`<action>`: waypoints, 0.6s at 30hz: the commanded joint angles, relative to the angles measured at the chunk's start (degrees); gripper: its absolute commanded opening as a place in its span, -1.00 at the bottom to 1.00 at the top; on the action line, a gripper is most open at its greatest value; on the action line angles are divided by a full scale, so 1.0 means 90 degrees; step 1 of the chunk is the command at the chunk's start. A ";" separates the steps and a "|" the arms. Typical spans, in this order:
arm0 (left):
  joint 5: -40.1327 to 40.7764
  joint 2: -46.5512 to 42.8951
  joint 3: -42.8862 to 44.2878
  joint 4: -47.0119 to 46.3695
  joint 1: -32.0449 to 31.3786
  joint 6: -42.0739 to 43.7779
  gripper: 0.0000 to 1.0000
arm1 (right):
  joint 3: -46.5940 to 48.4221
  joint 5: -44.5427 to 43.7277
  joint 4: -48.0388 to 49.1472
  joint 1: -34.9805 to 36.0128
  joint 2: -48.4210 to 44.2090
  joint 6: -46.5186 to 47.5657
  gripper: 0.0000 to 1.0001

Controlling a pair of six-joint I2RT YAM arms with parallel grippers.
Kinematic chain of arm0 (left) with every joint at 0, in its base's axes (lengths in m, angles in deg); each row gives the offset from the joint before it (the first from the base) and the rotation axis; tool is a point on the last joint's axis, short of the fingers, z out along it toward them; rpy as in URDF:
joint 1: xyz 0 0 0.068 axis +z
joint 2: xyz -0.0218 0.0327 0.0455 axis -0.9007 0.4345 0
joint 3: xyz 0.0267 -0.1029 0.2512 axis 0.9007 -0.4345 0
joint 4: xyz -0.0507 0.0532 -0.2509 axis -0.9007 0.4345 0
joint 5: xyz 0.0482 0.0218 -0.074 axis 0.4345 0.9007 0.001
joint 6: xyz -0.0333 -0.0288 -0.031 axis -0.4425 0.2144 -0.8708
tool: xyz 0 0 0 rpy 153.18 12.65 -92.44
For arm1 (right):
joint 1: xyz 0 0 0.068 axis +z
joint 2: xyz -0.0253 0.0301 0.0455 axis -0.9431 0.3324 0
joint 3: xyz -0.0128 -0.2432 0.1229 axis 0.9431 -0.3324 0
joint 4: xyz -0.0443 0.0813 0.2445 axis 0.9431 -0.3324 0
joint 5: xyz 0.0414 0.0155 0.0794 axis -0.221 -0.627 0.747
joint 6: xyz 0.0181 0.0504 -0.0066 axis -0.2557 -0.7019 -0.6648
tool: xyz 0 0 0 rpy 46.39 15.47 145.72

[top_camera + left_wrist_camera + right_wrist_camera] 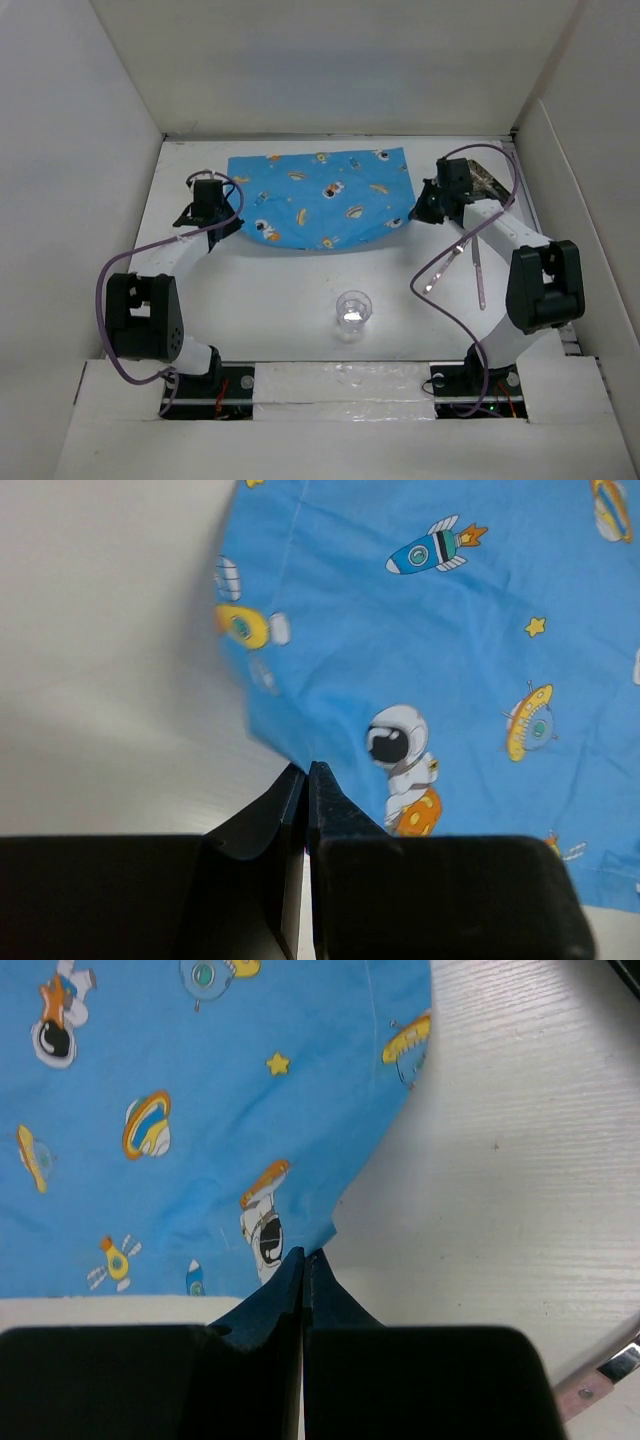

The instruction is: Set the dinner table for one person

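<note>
The white dinner table point(270, 300) carries a blue cartoon-print cloth mat point(320, 198) at its far middle. My left gripper point(224, 224) is shut on the mat's near left corner; in the left wrist view the jaws point(306, 772) are pressed together on the lifted cloth edge point(420, 650). My right gripper point(415, 213) is shut on the mat's near right corner; in the right wrist view the closed tips point(303, 1256) meet the cloth corner point(250, 1110). A clear plastic cup point(353, 308) stands upright at the near middle.
Two long utensils lie on the right, a pinkish one point(478, 272) and a silver one point(446, 268); a utensil handle end point(597, 1381) shows in the right wrist view. A dark item point(491, 181) sits at the back right behind the right arm. White walls enclose the table.
</note>
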 commanded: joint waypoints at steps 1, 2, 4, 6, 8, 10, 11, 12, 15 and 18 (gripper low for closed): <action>-0.0122 0.0057 -0.0156 -0.0229 0.0013 -0.0050 -1.00 | -0.0368 0.0042 0.0229 0.0046 -0.0270 0.0017 -1.00; -0.0151 0.0057 -0.0186 -0.0112 0.0013 -0.0041 -1.00 | -0.0476 0.0052 0.0229 0.0046 -0.0290 0.0036 -1.00; -0.0210 -0.0069 -0.0361 -0.0052 0.0013 -0.0060 -1.00 | -0.0788 0.0100 0.0190 0.0046 -0.0446 0.0036 -1.00; -0.0200 -0.0186 -0.0527 0.0016 0.0013 -0.0108 -1.00 | -0.0984 0.0178 0.0151 0.0046 -0.0611 0.0036 -1.00; -0.0210 -0.0323 -0.0615 0.0123 0.0013 -0.0157 -1.00 | -0.1238 0.0198 0.0073 0.0046 -0.0739 0.0026 -1.00; -0.0229 -0.0430 -0.0684 0.0211 0.0013 -0.0206 -1.00 | -0.1424 0.0208 -0.0005 0.0046 -0.0963 0.0026 -1.00; -0.0229 -0.0450 -0.0713 0.0279 0.0013 -0.0226 -1.00 | -0.1589 0.0218 -0.0015 0.0046 -0.1051 0.0017 -1.00; -0.0220 -0.0480 -0.0752 0.0347 0.0013 -0.0236 -1.00 | -0.1668 0.0228 -0.0035 0.0046 -0.1100 0.0016 -1.00; -0.0210 -0.0655 -0.0859 0.0504 0.0013 -0.0275 -1.00 | -0.1883 0.0150 -0.0152 0.0046 -0.1344 0.0016 -1.00; -0.0229 -0.0851 -0.0957 0.0631 0.0013 -0.0294 -1.00 | -0.2001 0.0081 -0.0220 0.0046 -0.1433 0.0016 -1.00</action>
